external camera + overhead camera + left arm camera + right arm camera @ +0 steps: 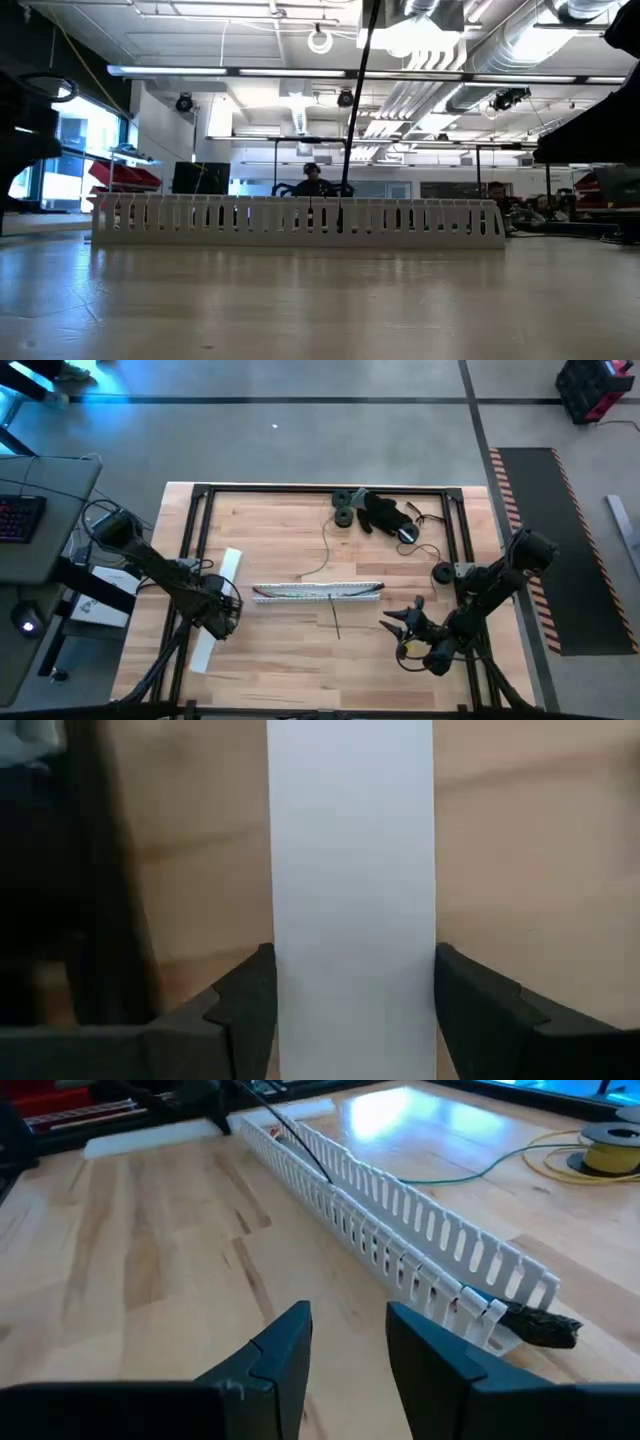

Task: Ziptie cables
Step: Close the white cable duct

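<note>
The job looks like it has hardly begun. I see no tie around the cables [272, 594] yet, so the tying is still to do.

The cables lie inside the duct [320, 592], the long white box with slits in the middle of the table [300, 670]. From above, they show along the duct's length, and their dark end sticks out of the duct's right end. They are thin and bendy and look loose, not bunched tight. I cannot tell how many there are.

A thin dark strip [335, 618] pokes out from the duct's middle, on the side nearest the arms. It may be a tie, but I cannot be sure.

The left gripper [218, 610] is just past the duct's left end. It is over a flat white cover [350, 840] that lies there, apart from the duct. Its fingers [250, 995] press on both long edges of the cover, so I think it is gripping it.

The right gripper [348, 1330] is near the duct's right end, on the side nearest the arms, and points at the duct. Its fingers are apart with nothing between them.

On the far side of the duct sit some black round parts [380, 512] with a thin cord [325, 545]. They are well apart from the duct, and no gripper is near them.

I think someone must still gather the cables and pull a tie around them.
</note>
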Controlling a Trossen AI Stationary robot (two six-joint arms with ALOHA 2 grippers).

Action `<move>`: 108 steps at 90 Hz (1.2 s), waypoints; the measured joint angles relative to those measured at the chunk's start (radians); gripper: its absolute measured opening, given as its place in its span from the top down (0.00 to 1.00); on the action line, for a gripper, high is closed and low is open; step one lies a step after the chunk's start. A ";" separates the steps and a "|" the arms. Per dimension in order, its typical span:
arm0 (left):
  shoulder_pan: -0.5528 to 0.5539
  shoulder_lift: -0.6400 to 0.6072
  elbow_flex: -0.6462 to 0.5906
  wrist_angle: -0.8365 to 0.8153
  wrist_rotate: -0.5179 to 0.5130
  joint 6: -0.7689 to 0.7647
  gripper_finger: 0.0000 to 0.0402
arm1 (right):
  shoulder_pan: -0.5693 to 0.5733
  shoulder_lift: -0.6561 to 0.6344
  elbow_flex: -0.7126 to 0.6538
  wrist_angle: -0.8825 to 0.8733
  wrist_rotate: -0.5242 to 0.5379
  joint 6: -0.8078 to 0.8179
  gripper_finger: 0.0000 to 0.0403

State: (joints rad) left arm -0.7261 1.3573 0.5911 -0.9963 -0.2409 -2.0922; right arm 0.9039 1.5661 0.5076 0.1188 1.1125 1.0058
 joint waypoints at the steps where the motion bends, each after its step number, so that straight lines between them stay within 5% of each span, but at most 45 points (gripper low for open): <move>1: 0.000 -0.001 0.003 0.005 -0.001 0.000 0.50 | 0.000 0.000 0.000 0.000 0.000 0.000 0.71; 56: 0.053 -0.010 0.006 0.016 -0.058 0.068 0.51 | -0.001 0.000 0.000 0.000 0.020 -0.023 0.71; 87: 0.210 -0.034 0.008 0.024 -0.064 0.332 0.69 | -0.001 0.000 0.000 -0.001 0.021 -0.020 0.71; 108: 0.251 -0.095 0.008 0.024 -0.128 0.478 0.65 | -0.001 0.000 0.000 -0.001 0.019 -0.020 0.71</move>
State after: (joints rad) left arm -0.4751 1.2621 0.5991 -0.9722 -0.3687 -1.6138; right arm 0.9031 1.5658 0.5076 0.1177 1.1316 0.9862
